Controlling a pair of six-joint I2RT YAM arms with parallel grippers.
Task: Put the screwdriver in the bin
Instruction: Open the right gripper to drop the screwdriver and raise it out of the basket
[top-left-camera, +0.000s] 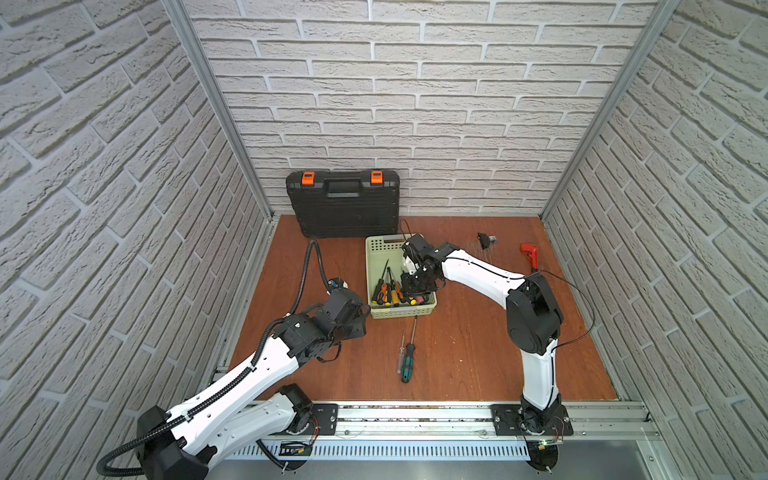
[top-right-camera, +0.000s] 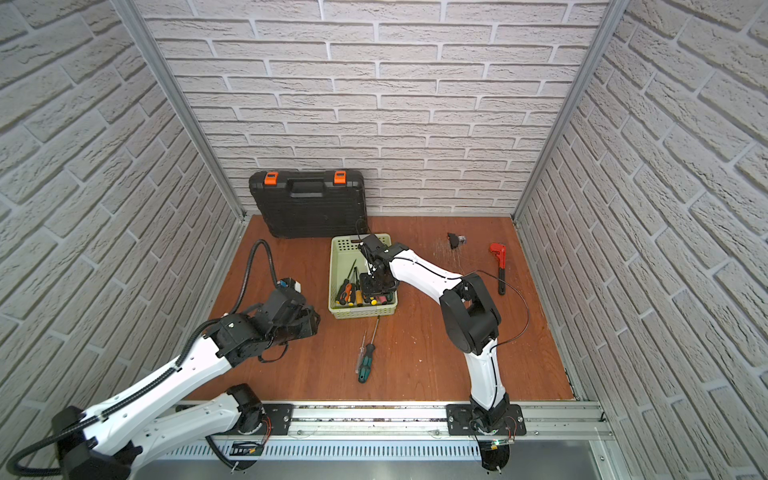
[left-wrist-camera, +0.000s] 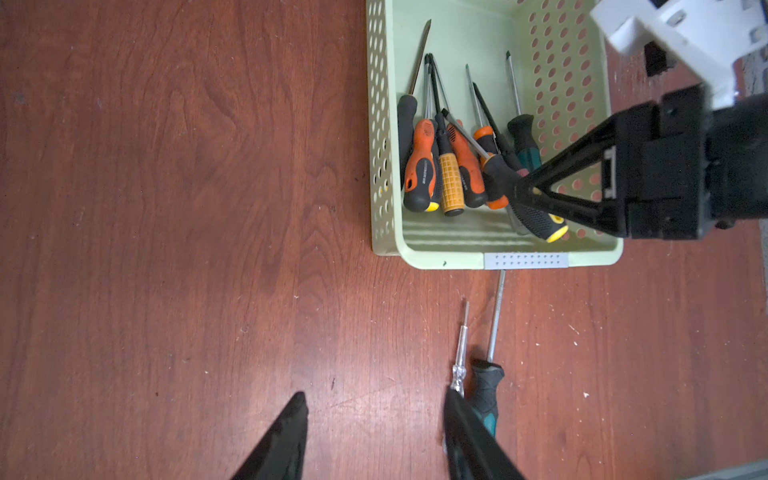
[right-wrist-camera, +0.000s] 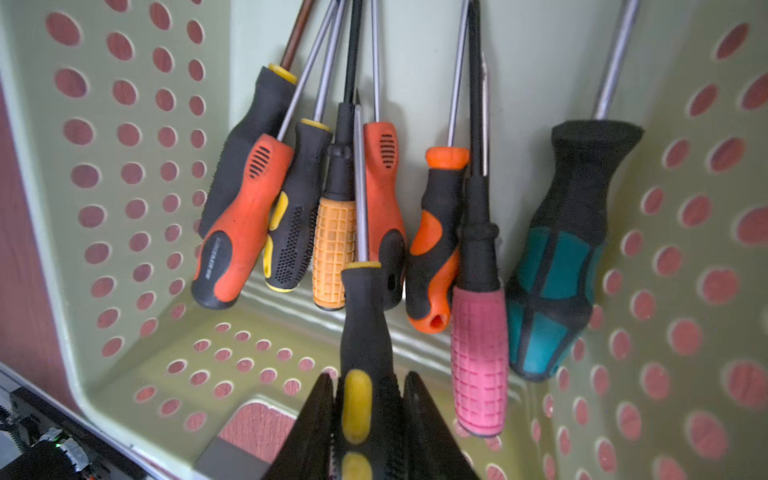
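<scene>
**Right gripper pinching the black-and-yellow screwdriver inside the bin**

Closest to the right wrist camera, two black fingers are pressing against either side of the tool's handle, near its butt end. Its shaft is pointing away across a heap of other screwdrivers, which are lying side by side on the bin's floor with their handles bunched toward one end wall. Whether the held tool is touching them is unclear.

In both top views the pale green bin is sitting mid-table in front of the black tool case, and the right arm is reaching into it from the right. The left gripper is hovering over the bare table to the left of the bin, its jaws spread with nothing between them. Just in front of the bin, a teal-handled screwdriver and a clear tester screwdriver are lying side by side on the table. A red wrench is lying well apart, far right.
</scene>
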